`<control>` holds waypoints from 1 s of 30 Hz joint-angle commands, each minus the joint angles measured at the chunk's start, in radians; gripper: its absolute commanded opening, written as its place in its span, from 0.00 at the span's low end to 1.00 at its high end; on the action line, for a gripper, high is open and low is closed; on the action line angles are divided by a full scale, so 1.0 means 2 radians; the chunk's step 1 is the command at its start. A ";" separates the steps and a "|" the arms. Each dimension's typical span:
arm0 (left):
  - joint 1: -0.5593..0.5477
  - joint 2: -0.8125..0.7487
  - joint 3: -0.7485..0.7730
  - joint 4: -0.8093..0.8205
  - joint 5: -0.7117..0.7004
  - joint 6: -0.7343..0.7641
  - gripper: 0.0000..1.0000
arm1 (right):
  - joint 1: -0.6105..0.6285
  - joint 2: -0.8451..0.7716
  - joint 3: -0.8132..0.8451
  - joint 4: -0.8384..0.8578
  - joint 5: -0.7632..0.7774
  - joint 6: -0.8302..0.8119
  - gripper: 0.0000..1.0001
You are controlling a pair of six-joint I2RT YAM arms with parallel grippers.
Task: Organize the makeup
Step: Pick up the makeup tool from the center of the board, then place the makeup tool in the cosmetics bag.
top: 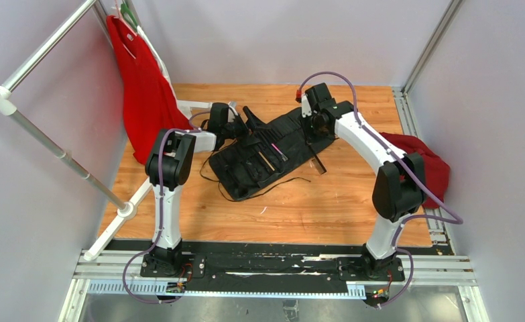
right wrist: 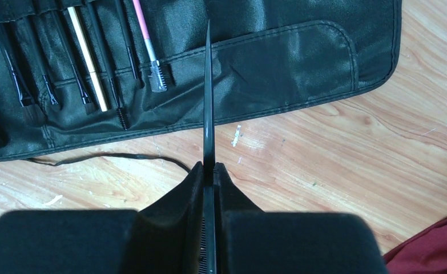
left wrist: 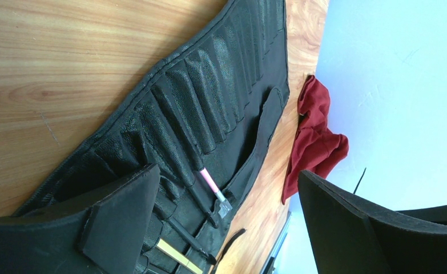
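A black fabric roll [top: 273, 151] lies open mid-table with several makeup brushes in its slots. They include a pink-shafted one [right wrist: 143, 28], a tan one [right wrist: 87, 57] and black ones [right wrist: 118, 108]. My right gripper [right wrist: 209, 168] is shut on a thin black pointed makeup tool [right wrist: 209, 103]. It holds the tool above the wood, with the tip over the roll's flap. My left gripper [left wrist: 226, 228] is open and empty, low over the roll's middle. The pink brush [left wrist: 208, 181] and the tan one [left wrist: 175, 254] lie between its fingers [left wrist: 118, 217].
A dark red cloth [top: 427, 161] lies at the right table edge, behind my right arm. A red garment [top: 142, 94] hangs on a white rack [top: 58, 154] at the left. The roll's black cord [right wrist: 107, 157] trails on the wood in front of it.
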 commanded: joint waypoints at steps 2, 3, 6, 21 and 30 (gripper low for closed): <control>0.007 -0.004 -0.009 -0.043 -0.008 0.002 0.98 | -0.004 0.031 0.058 -0.084 -0.020 -0.024 0.01; 0.007 -0.004 -0.009 -0.042 -0.008 0.002 0.98 | -0.004 0.037 0.065 -0.090 -0.023 -0.026 0.01; 0.007 -0.007 -0.012 -0.040 -0.008 0.000 0.98 | -0.004 0.054 0.085 -0.108 -0.032 -0.030 0.01; 0.007 -0.008 -0.019 -0.027 -0.004 -0.006 0.98 | -0.002 0.133 0.150 -0.144 -0.058 -0.040 0.01; 0.007 -0.006 -0.022 -0.023 -0.002 -0.007 0.98 | 0.001 0.175 0.188 -0.151 -0.069 -0.040 0.01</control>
